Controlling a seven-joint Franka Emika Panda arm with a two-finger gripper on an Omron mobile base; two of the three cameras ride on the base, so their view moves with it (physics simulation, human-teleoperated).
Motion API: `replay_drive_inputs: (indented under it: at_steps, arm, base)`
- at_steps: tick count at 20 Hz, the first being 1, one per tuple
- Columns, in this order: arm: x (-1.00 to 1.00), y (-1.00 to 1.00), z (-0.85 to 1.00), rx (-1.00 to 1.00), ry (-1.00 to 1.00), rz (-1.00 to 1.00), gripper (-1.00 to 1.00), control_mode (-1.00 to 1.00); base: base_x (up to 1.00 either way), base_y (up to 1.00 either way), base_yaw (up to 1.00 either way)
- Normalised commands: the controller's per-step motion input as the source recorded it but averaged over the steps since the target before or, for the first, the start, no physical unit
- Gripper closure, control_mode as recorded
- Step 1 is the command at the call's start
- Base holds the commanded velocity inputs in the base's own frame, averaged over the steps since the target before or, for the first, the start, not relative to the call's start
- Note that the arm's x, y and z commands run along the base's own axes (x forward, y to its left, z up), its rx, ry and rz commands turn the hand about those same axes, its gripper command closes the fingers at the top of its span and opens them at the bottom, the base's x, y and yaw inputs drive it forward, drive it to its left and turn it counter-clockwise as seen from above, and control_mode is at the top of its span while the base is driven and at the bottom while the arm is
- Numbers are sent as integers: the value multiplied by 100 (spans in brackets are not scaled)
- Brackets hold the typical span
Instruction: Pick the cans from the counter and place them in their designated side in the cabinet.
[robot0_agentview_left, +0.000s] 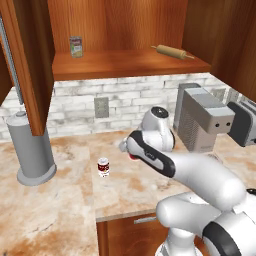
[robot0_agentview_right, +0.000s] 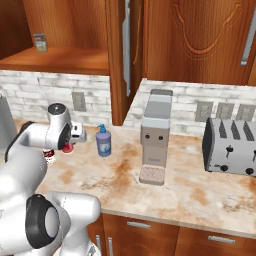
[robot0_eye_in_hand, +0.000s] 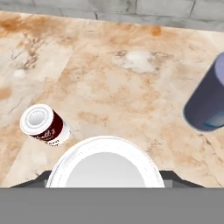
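Grip under inspection: the gripper (robot0_eye_in_hand: 107, 180) stands straight over the bright red can (robot0_eye_in_hand: 105, 166), whose silver top lies between the two dark finger tips, one on each side of its rim. Whether the jaws are pressing the can wall or merely bracketing it cannot be told.

Recommendation: confirm that both pads bear squarely on the can wall before any lift, then raise straight up from the counter (robot0_eye_in_hand: 131, 83) so the tin does not tip or slide out.

The dark red can (robot0_eye_in_hand: 43, 126) stands upright near the bright red can, apart from it and untouched. The blue soap bottle (robot0_eye_in_hand: 209, 100) stands near the bright red can on the opposite side; the lift path should clear both.

Well above and beyond the bright red can, the cabinet (robot0_agentview_left: 125, 64) is open, its door (robot0_agentview_left: 27, 65) swung aside. The shelf carries a pale can (robot0_agentview_left: 76, 47) toward one end and a rolling pin (robot0_agentview_left: 170, 51) toward the other, with bare plank between. Which side is the designated one cannot be judged from here.
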Motion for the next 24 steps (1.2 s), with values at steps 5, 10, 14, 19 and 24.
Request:
replay_drive_inputs:
  at_steps: [5, 10, 14, 19, 24]
  arm:
    - [-20, -4, 46, 0, -7, 7, 100, -100]
    - [-33, -8, 39, 0, -7, 7, 100, -100]
    - [-30, -7, 34, 0, -6, 7, 100, -100]
    - [-31, -3, 31, 0, -6, 7, 100, -100]
    - [-36, -1, 30, 0, -8, 5, 100, -100]
  base:
    - [0, 0, 0]
    - [0, 0, 0]
    - [0, 0, 0]
    - [0, 0, 0]
    - [0, 0, 0]
